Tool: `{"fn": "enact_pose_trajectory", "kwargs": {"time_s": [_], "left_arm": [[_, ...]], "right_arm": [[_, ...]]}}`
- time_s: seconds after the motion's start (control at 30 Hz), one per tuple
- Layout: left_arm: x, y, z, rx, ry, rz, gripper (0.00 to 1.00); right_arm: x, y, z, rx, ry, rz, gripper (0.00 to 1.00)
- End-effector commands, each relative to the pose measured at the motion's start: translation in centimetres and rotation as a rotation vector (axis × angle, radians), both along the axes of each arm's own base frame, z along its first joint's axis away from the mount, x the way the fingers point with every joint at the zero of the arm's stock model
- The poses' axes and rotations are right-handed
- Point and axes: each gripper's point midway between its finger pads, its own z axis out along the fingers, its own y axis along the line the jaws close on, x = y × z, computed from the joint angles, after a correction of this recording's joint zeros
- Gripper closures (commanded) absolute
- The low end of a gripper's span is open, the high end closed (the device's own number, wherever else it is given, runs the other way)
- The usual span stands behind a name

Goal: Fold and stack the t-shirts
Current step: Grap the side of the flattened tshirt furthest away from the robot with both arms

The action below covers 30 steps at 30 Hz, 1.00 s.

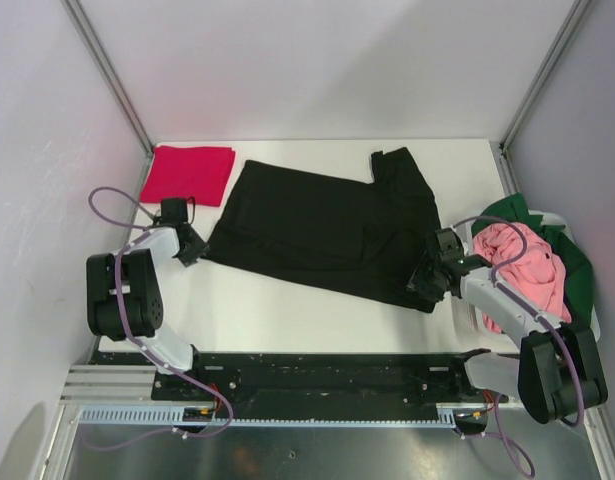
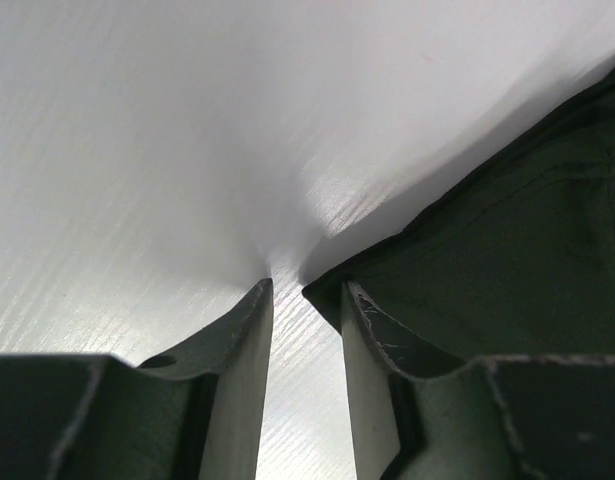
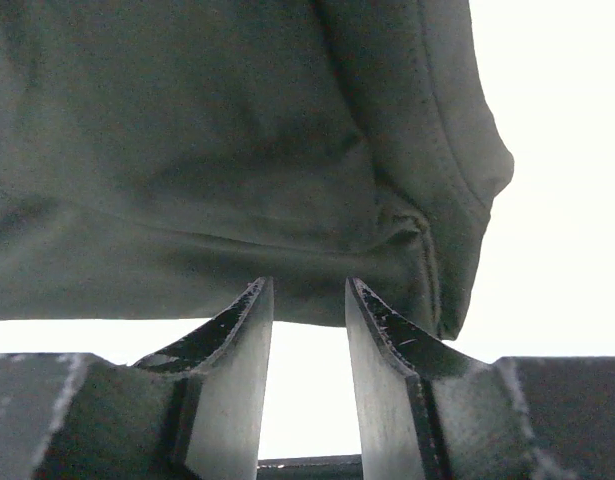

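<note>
Black t-shirt (image 1: 327,225) spread flat, slightly rumpled, left fingers (image 2: 242,345) and right fingers (image 3: 237,345) narrowly apart at its corners

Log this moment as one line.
black shirt spread out | left fingers open at its corner | right fingers open at its edge | red shirt folded

The left gripper (image 2: 308,286) sits low over the white table (image 2: 137,150), its jaws a narrow gap apart. A corner of the black t-shirt (image 2: 507,260) lies flat, reaching the tip of the finger on the view's right.
</note>
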Motion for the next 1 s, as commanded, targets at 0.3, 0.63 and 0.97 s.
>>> {"fn": "enact_pose_trajectory", "kwargs": {"time_s": [0.3,0.63,0.97], "left_arm": [[1.9,-0.5,0.8,0.051,-0.023,-0.015,0.75],[1.8,-0.6,0.6,0.047,-0.017,-0.012,0.81],[1.9,-0.8,0.5,0.036,-0.018,-0.014,0.81]], "right_arm": [[-2.5,-1.6,-0.4,-0.045,0.051,-0.103,0.56],[-5.1,-3.7,-0.7,-0.086,0.095,-0.253,0.55],[-4.2,-4.8,-1.9,-0.122,0.088,-0.286,0.52]]}}
